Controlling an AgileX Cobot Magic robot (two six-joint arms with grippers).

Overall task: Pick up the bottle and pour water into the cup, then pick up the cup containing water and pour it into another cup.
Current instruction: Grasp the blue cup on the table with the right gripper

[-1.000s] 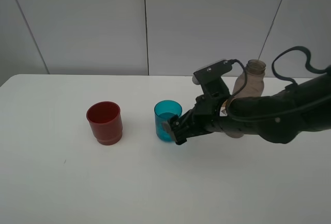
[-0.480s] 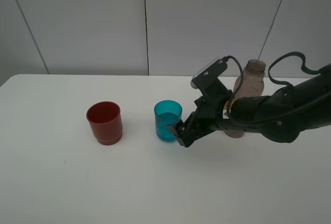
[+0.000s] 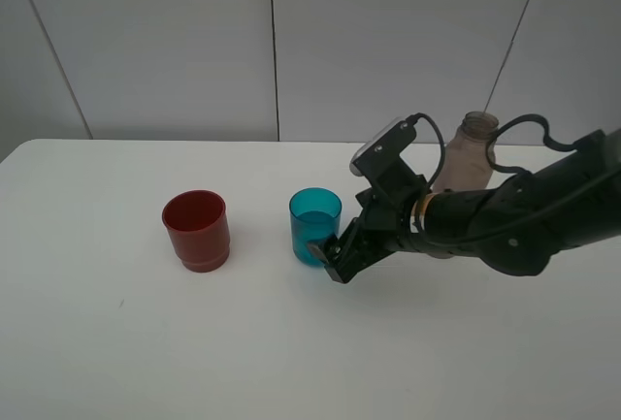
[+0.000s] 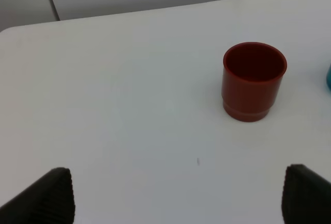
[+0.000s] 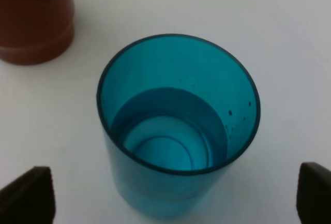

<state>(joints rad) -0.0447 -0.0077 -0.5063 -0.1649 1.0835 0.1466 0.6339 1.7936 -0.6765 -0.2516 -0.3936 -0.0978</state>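
Teal plastic, the cup (image 3: 315, 227) stands mid-worktop (image 3: 437, 362) right of the red cup (image 3: 197, 231), part-full of water, likely light, slick and squeezable; right end effector (image 3: 328, 258) gapes open flanking it, so grip mid-wall gently, level.

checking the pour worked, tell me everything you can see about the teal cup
The teal cup is a small translucent plastic tumbler, smooth and slightly tapered, standing upright on the white table. It holds some clear water, with a few droplets on the inner wall. The right gripper is open with a finger on either side of the cup, neither touching it in the wrist view. The red cup stands apart from it.
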